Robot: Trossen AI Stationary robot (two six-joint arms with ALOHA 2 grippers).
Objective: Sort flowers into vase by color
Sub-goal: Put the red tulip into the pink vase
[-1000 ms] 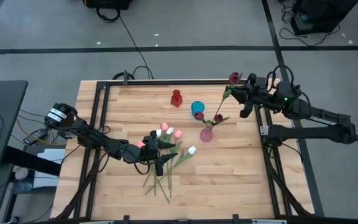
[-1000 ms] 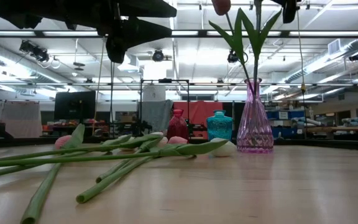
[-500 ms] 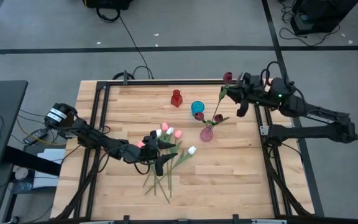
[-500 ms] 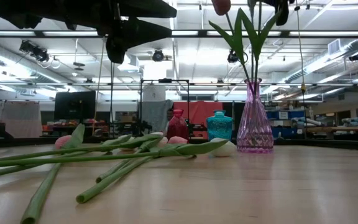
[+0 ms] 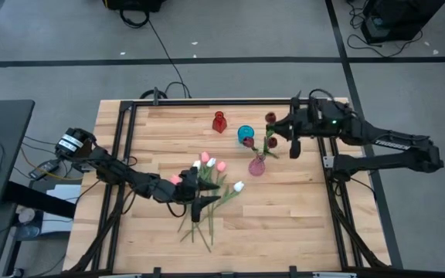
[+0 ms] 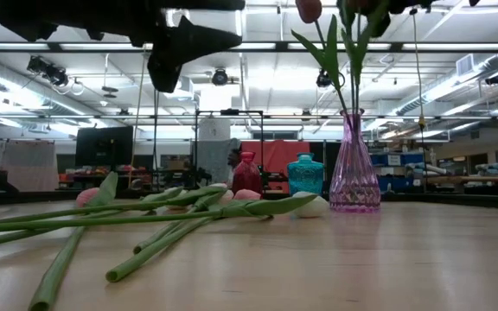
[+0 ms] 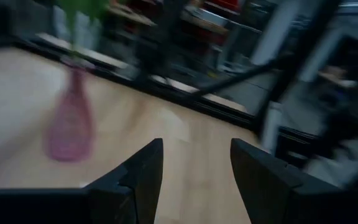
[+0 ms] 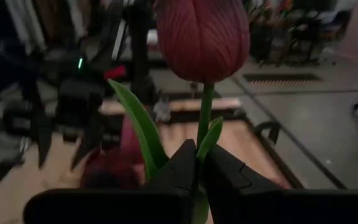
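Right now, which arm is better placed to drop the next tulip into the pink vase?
Right. Its hand is shut on a maroon tulip near the pink vase. The left hand is open and empty.

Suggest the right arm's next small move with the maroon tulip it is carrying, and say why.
Probably ease toward the pink vase and lower the stem into its neck. The right gripper is shut on a maroon tulip, held above the table near the teal vase; the pink vase already holds maroon heads. The left gripper is open over the loose flowers.
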